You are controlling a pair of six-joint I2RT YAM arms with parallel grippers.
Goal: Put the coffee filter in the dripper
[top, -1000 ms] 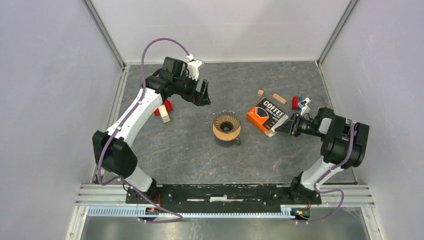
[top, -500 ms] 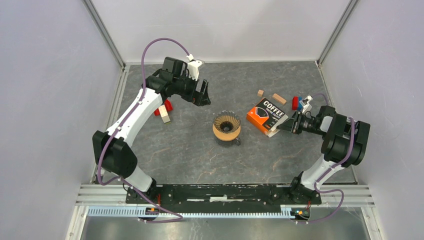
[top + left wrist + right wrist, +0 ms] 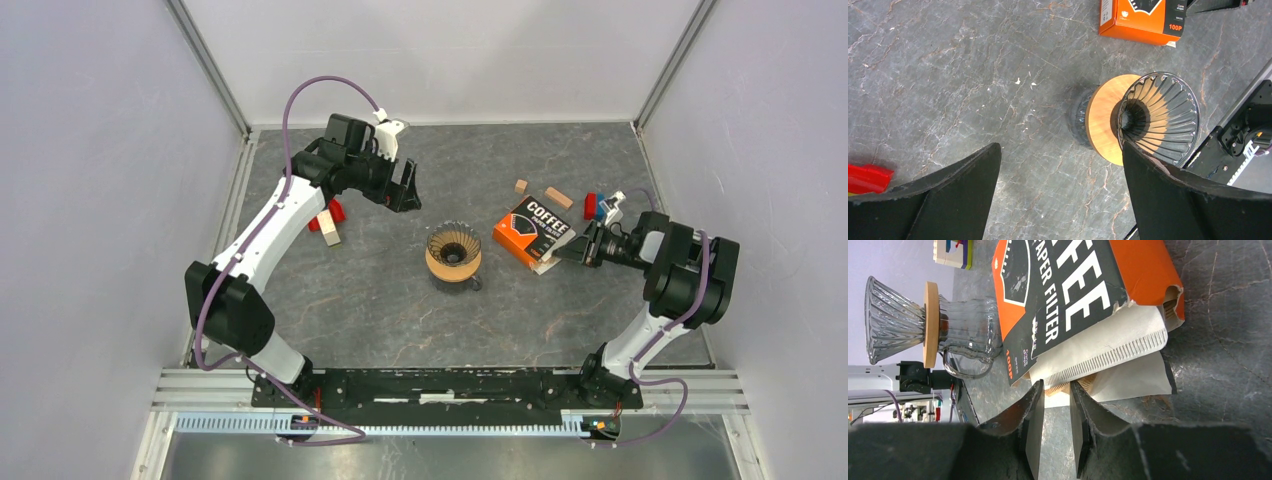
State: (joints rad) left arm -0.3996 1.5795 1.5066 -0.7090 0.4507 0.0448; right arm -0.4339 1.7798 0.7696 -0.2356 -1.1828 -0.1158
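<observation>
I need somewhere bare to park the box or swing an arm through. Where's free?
Free: the near strip between the dripper and the base rail, and the far middle between the left gripper and the orange box. Crowded: the right, where box, small blocks and right gripper bunch together.

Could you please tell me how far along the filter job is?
Done: nothing; the dark ribbed see-through dripper stands empty. In hand: the right gripper straddles white paper coffee filter edges poking from the orange cardboard box. Remaining: pull one out, seat it in the dripper.
</observation>
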